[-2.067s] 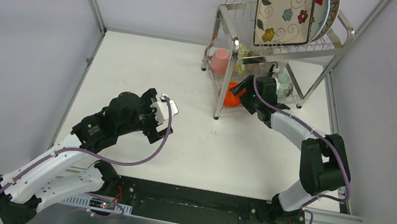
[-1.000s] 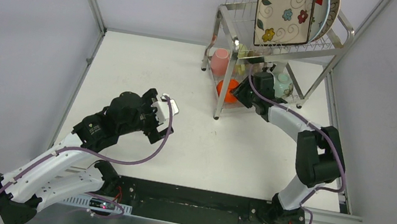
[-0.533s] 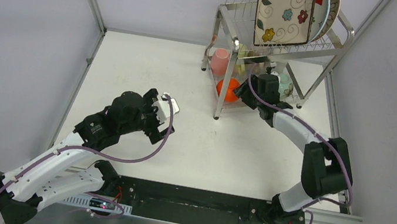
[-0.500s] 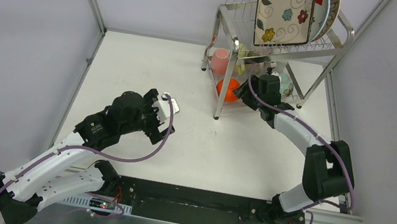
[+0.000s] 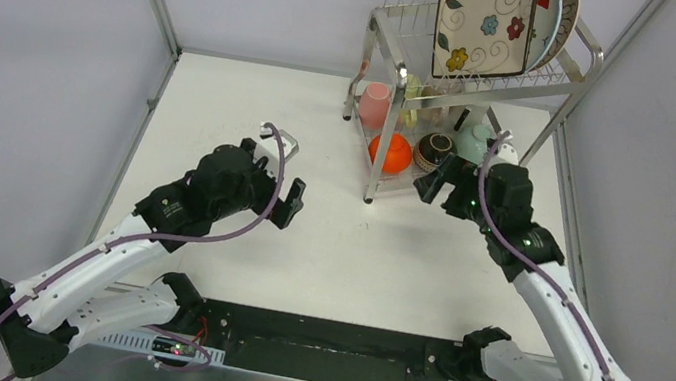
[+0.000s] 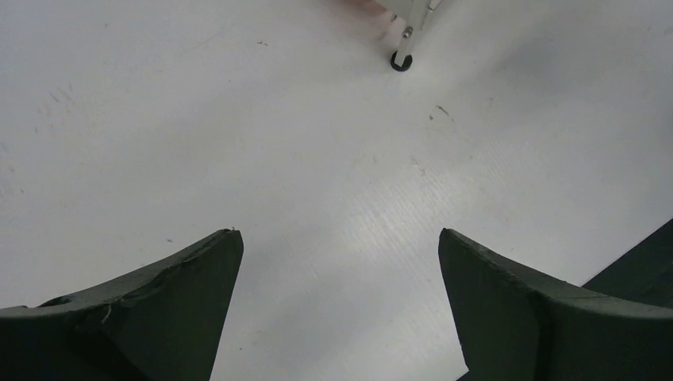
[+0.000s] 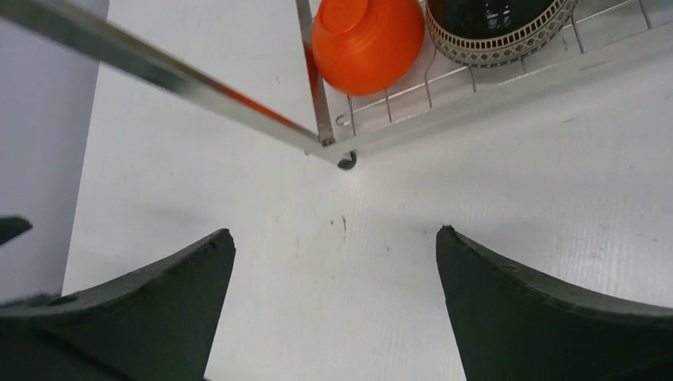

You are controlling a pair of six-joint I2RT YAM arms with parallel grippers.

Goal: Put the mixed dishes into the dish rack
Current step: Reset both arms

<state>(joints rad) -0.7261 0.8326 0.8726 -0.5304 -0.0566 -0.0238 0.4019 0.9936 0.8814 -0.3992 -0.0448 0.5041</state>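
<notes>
Our right hand point(image 7: 332, 234) is spread wide and holds nothing; only bare worktop point(image 7: 397, 262) shows between its fingers. In the top view it hovers at centre right, just in front of the rack's point(image 5: 377, 161) lower shelf. On that shelf, just beyond the hand, we see the orange bowl point(image 7: 367, 41) with the brown bowl point(image 7: 496, 32) touching or nearly touching its right side. A mint bowl point(image 5: 473, 142) sits further right, and a pink cup point(image 5: 374, 105) is at the left end. On the upper tier, at the top of the frame, the floral plate point(image 5: 485, 23) stands on edge with a round plate point(image 5: 567, 12) behind it. Our left hand point(image 6: 339, 232), at centre left, is just as wide open and empty above the worktop, well apart from the rack.
</notes>
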